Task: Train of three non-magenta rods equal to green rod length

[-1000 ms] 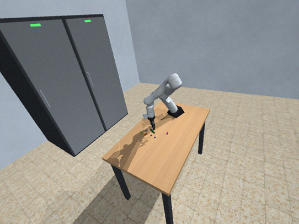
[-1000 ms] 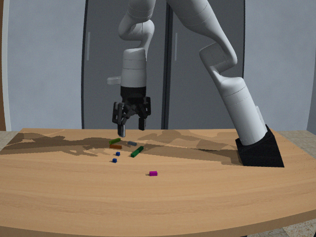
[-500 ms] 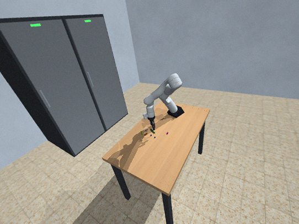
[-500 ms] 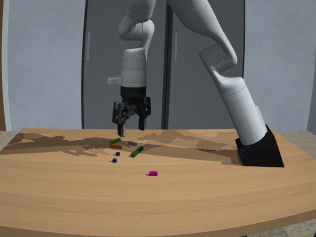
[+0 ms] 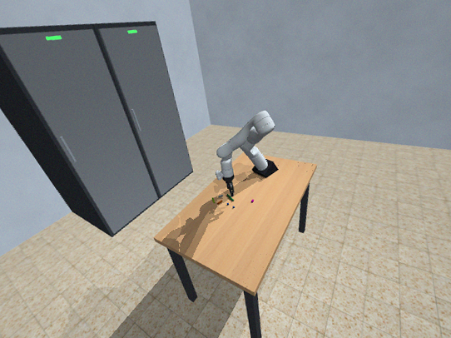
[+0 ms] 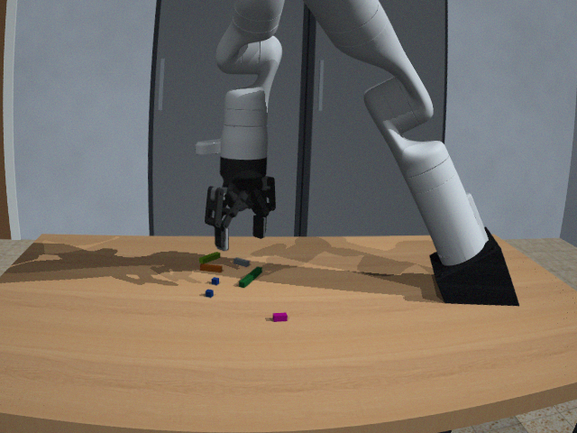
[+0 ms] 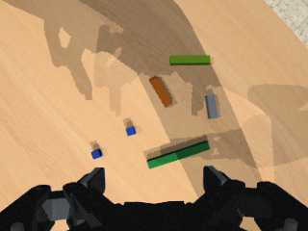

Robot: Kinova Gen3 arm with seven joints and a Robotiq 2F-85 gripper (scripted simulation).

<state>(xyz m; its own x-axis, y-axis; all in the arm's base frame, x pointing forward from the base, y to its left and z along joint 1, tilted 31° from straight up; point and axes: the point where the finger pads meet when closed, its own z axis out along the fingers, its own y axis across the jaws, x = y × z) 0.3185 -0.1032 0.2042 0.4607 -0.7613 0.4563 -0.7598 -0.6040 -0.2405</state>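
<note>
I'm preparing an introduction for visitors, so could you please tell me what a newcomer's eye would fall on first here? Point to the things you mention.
Probably the white jointed robot arm point(image 5: 235, 141) point(image 6: 444, 200), its open black gripper point(image 5: 231, 192) point(image 6: 241, 240) point(image 7: 154, 178) hanging above the wooden table point(image 5: 249, 241) point(image 6: 325, 373) point(image 7: 29, 159). Next, perhaps, the tall dark-grey cabinet point(image 5: 75, 119) point(image 6: 233, 28) behind it, and the small bright magenta rod point(image 5: 252, 200) point(image 6: 279, 317), lying apart from the other coloured rods.

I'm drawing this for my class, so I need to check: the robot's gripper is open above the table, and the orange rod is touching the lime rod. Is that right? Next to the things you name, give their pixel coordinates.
Not quite: the orange rod point(image 5: 219, 202) point(image 6: 211, 268) point(image 7: 161, 91) and lime rod point(image 5: 213, 200) point(image 6: 209, 257) point(image 7: 190, 60) lie apart, as the wrist view shows. The gripper point(image 5: 232, 194) point(image 6: 241, 242) point(image 7: 154, 178) is open above the table point(image 5: 244, 242) point(image 6: 325, 363), as you said.
</note>
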